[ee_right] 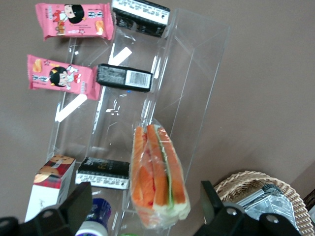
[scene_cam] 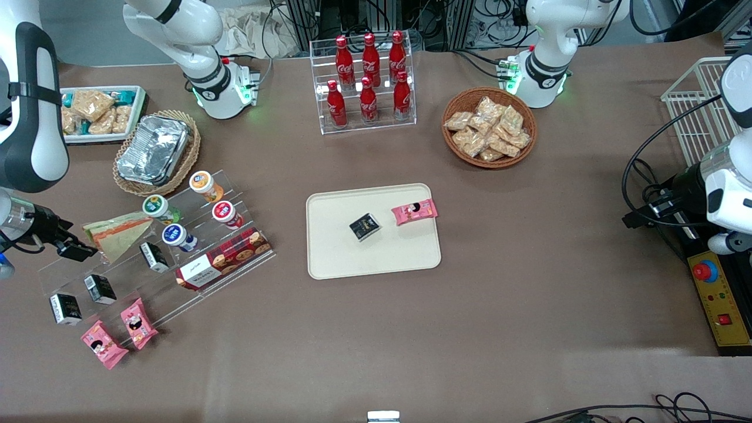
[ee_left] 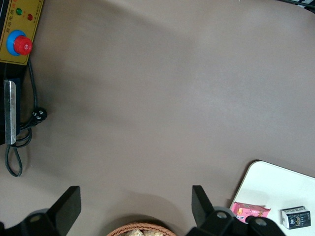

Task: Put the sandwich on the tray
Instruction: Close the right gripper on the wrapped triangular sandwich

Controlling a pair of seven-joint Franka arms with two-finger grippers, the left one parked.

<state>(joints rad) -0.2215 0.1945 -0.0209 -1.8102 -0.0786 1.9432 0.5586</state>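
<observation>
Since the sandwich [scene_cam: 117, 233] still lies on the clear acrylic stepped rack [scene_cam: 158, 258] at the working arm's end of the table, the step in hand looks like the approach to grasp. It's a wrapped wedge lying flat on an upper step, cut face with orange and green filling showing in the wrist view [ee_right: 157, 179].

The gripper [ee_right: 145, 211] hangs well above the wedge's wide end, fingers spread wide with one on each side of it, holding nothing. No contact yet, as far as I can tell.

Suggestions for doing this well:
- Come straight down so the fingers straddle the thick end across the bread faces, not the thin tip.
- Close gently; soft bread and slick wrap could squash or slip.
- Lift clear of the step edge before moving sideways, since the rack is light and may drag.

Near the sandwich: a small black packet [scene_cam: 154, 257] one step nearer the front camera, round lidded cups [scene_cam: 156, 206] beside it, and a wicker basket with foil containers [scene_cam: 154, 151] farther from the camera.

The tray [scene_cam: 329, 258] sits well apart from the sandwich, at mid-table, already carrying a black packet [scene_cam: 364, 227] and a pink snack packet [scene_cam: 415, 211]. Aim for its bare part.
</observation>
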